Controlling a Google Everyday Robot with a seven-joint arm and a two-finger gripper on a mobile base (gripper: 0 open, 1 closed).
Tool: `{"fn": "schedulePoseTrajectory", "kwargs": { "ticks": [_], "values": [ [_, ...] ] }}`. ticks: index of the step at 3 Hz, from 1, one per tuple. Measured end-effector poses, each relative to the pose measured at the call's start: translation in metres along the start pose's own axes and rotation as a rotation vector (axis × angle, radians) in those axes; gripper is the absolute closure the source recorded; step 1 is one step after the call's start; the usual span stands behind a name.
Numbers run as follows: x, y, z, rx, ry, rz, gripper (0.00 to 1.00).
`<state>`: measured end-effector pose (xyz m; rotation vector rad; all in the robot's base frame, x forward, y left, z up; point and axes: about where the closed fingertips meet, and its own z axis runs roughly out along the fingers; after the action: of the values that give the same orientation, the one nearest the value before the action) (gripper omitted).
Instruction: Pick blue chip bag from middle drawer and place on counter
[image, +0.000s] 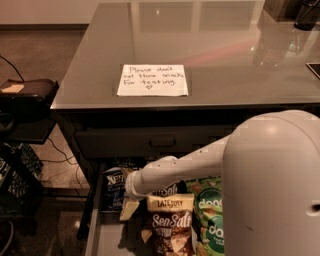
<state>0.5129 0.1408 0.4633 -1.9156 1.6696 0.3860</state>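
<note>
Inside middle drawer (102, 241), jaws just beside blue chip bag (113, 189), fully open.

The cream-coloured gripper (128, 209) hangs over the dark-grey middle drawer (102, 237), at the end of a white arm (185, 165). Just left of it lies the dark-blue blue chip bag (113, 187) with white lettering. To its right are a brown-and-cream bag (170, 222) with pale script and a green bag (212, 225) with white letters. Beyond it, the counter (230, 55) is glossy grey, bearing a white note (153, 80) with dark handwriting.
</note>
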Motion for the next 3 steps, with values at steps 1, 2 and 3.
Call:
{"fn": "schedulePoseTrajectory", "kwargs": {
  "ticks": [1, 2, 3],
  "values": [
    [0.013, -0.008, 0.016, 0.027, -0.011, 0.006, 0.0],
    [0.021, -0.014, 0.033, 0.041, -0.009, -0.005, 0.0],
    [0.025, -0.018, 0.05, 0.043, -0.001, -0.015, 0.0]
  ]
}}
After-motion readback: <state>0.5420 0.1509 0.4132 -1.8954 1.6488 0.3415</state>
